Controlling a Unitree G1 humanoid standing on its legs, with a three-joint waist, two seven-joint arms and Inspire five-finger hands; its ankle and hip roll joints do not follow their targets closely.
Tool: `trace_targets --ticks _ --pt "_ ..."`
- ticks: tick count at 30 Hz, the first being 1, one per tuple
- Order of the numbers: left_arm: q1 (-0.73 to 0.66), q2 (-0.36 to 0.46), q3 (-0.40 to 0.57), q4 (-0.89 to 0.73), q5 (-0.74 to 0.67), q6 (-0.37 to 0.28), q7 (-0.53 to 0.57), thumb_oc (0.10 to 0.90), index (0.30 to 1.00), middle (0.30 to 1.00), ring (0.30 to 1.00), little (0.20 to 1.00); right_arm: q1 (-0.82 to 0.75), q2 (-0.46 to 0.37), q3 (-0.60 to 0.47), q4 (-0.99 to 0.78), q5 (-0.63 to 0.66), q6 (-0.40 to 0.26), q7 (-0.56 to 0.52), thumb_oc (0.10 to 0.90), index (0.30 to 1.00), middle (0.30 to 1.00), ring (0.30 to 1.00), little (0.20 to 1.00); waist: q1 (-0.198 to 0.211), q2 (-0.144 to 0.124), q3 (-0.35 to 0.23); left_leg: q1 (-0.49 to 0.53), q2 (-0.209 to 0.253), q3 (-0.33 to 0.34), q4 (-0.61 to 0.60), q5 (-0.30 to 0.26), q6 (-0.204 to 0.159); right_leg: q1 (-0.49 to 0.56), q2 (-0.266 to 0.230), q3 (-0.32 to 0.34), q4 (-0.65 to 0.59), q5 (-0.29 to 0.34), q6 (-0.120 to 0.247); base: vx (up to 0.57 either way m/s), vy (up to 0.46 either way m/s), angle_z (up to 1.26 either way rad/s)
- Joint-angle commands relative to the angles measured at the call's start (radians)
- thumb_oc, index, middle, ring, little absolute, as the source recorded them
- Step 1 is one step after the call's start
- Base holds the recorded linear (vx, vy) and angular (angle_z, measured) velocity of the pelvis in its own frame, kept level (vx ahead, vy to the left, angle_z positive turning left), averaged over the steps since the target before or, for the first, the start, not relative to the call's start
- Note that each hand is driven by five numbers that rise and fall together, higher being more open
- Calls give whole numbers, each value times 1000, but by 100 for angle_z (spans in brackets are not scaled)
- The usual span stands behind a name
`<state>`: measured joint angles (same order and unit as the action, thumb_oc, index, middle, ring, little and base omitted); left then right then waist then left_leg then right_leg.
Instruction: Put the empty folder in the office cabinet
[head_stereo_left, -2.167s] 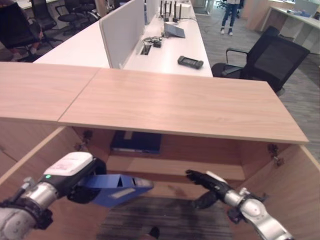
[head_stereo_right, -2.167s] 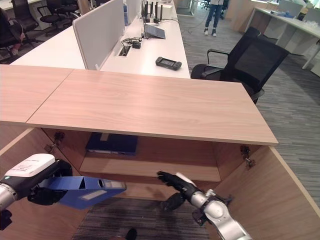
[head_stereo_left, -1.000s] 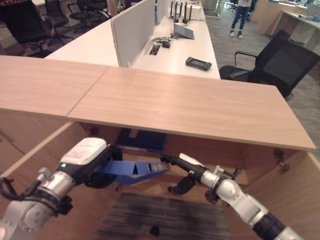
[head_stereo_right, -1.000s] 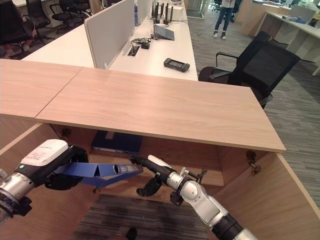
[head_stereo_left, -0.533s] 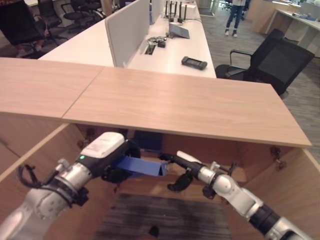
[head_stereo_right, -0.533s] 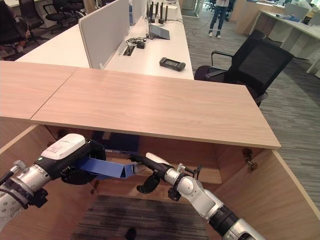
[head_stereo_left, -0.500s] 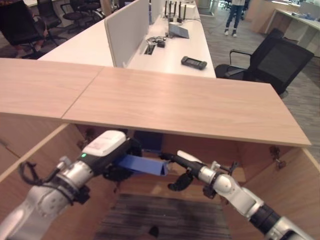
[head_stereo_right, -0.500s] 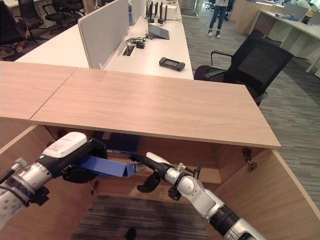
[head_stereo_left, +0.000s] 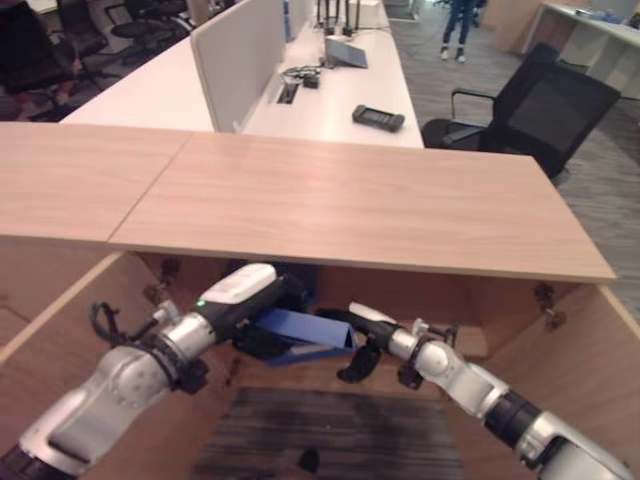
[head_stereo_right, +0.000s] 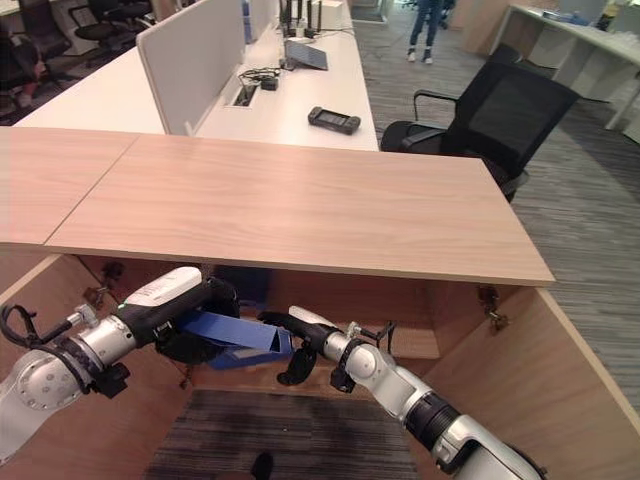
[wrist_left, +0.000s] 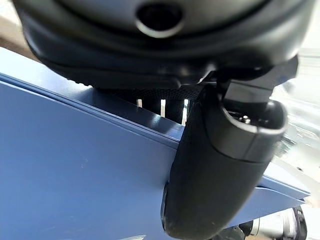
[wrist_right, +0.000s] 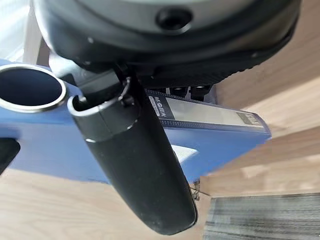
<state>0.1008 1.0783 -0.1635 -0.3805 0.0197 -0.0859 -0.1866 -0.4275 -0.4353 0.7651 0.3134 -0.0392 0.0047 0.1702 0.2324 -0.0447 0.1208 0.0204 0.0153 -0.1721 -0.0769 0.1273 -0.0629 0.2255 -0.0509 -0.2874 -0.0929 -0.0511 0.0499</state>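
A blue folder (head_stereo_left: 300, 335) is held flat at the mouth of the open wooden cabinet (head_stereo_left: 350, 205), level with its inner shelf (head_stereo_right: 410, 345). My left hand (head_stereo_left: 283, 297) is shut on the folder's left end, with the thumb (wrist_left: 220, 165) lying across the blue cover. My right hand (head_stereo_left: 372, 322) reaches in from the right. Its straight fingers rest against the folder's spine end (wrist_right: 210, 117), beside the metal ring hole (wrist_right: 27, 87), and its thumb (wrist_right: 140, 170) stands open, off the folder. A darker folder (head_stereo_right: 245, 280) lies on the shelf behind, mostly hidden.
Both cabinet doors stand open, the left door (head_stereo_left: 60, 300) and the right door (head_stereo_left: 600, 380), flanking my arms. Grey carpet (head_stereo_left: 330, 430) lies below. Beyond the cabinet top are a white desk (head_stereo_left: 330, 90), a black office chair (head_stereo_left: 550, 100) and a person's legs (head_stereo_left: 458, 20).
My left hand has carried the folder forward and deeper under the cabinet top toward the shelf. My right hand has come up against the folder's spine end. The camera has shifted a little.
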Motion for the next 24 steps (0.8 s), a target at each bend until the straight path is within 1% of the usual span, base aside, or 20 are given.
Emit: trace_targets --ticks 1,3,7,8,9,10,12,13,14,17,18,19,20,21,22,23,24 --pt "-146 -146 -21 -187 -256 -180 93 400 300 300 300 300 -108 161 38 -114 -10 -136 -66 800 900 900 900 900 -31 -9 -72 27 15 -28 -10 -86 19 -42 -9 -30 34 4 6 0 0 0" --pt "-159 -167 -50 -166 -285 -176 94 400 300 300 300 300 -96 168 39 -94 -24 -137 -78 800 900 900 900 900 -37 -7 -70 28 15 -27 -9 -86 19 -41 -10 -31 35 4 5 0 0 0" --pt "-172 -192 -76 -153 -326 -172 92 400 300 300 300 300 -92 189 44 -54 -24 -135 -88 800 900 900 900 900 -39 -4 -69 29 15 -28 -10 -86 20 -40 -9 -32 34 4 4 -1 0 -2" --pt "-174 -200 -86 -149 -341 -171 89 400 300 300 300 300 -88 195 47 -44 -19 -135 -87 736 804 804 804 804 -39 -4 -69 28 15 -28 -10 -86 20 -39 -9 -31 34 4 4 0 0 0" --pt "-174 -210 -90 -150 -357 -170 88 400 300 300 300 300 -83 201 49 -42 -13 -134 -85 638 658 658 658 658 -40 -4 -69 28 15 -28 -10 -86 20 -39 -9 -32 34 4 4 0 0 0" --pt "-175 -227 -96 -147 -380 -169 90 400 300 300 300 300 -77 210 51 -33 3 -135 -84 400 300 300 300 300 -42 -4 -69 28 14 -28 -10 -86 21 -39 -9 -33 33 5 4 0 0 0" --pt "-175 -256 -111 -137 -416 -164 82 400 300 300 300 300 -50 229 56 -22 55 -131 -73 400 300 300 300 300 -46 -4 -67 29 14 -28 -10 -87 21 -38 -9 -31 33 5 3 0 3 4" --pt "-176 -256 -112 -136 -416 -165 82 400 300 300 300 300 -49 228 56 -22 56 -132 -72 400 300 300 300 300 -46 -4 -67 29 14 -28 -10 -87 21 -38 -9 -31 33 5 3 0 0 0" --pt "-180 -280 -126 -117 -436 -160 79 400 300 300 300 300 -9 249 51 -5 141 -130 -64 400 300 300 300 300 -53 -3 -65 30 14 -27 -10 -88 22 -37 -9 -29 34 5 3 -7 12 -3" --pt "-183 -307 -155 -94 -463 -147 59 400 300 300 300 300 57 292 47 64 305 -118 -34 400 300 300 300 300 -59 -2 -63 30 14 -25 -10 -87 22 -38 -10 -29 36 7 3 -6 8 -2" --pt "-180 -311 -170 -85 -479 -134 43 400 300 300 300 300 96 319 49 99 438 -96 -1 400 300 300 300 300 -60 -2 -61 30 14 -25 -10 -87 21 -38 -11 -29 39 7 4 0 0 0" --pt "-178 -309 -175 -81 -484 -129 32 400 300 300 300 300 108 328 55 109 491 -85 15 400 300 300 300 300 -59 -3 -59 29 14 -25 -10 -87 21 -38 -11 -29 40 8 4 0 0 0" --pt "-178 -309 -175 -81 -484 -129 32 400 300 300 300 300 108 329 56 110 493 -85 16 400 300 300 300 300 -60 -3 -59 28 14 -24 -10 -87 21 -39 -11 -29 40 7 4 0 0 0" --pt "-178 -309 -183 -76 -490 -122 24 400 300 300 300 300 121 335 67 113 534 -71 34 400 300 300 300 300 -59 -4 -58 28 13 -26 -10 -87 21 -40 -12 -31 41 8 4 0 0 0" --pt "-179 -307 -209 -61 -501 -109 2 400 300 300 300 300 144 339 90 119 614 -45 64 400 300 300 300 300 -59 -7 -59 26 13 -27 -10 -88 20 -41 -13 -34 44 9 4 0 0 0" --pt "-180 -306 -215 -55 -503 -105 -4 433 349 349 349 349 150 340 97 120 645 -35 72 400 300 300 300 300 -58 -8 -58 26 13 -28 -10 -88 19 -41 -13 -35 45 9 5 0 0 0" --pt "-182 -306 -224 -39 -507 -102 -6 439 359 359 359 359 159 343 102 134 688 -25 77 400 300 300 300 300 -57 -10 -58 25 13 -29 -10 -88 19 -41 -14 -37 45 10 4 0 0 0"
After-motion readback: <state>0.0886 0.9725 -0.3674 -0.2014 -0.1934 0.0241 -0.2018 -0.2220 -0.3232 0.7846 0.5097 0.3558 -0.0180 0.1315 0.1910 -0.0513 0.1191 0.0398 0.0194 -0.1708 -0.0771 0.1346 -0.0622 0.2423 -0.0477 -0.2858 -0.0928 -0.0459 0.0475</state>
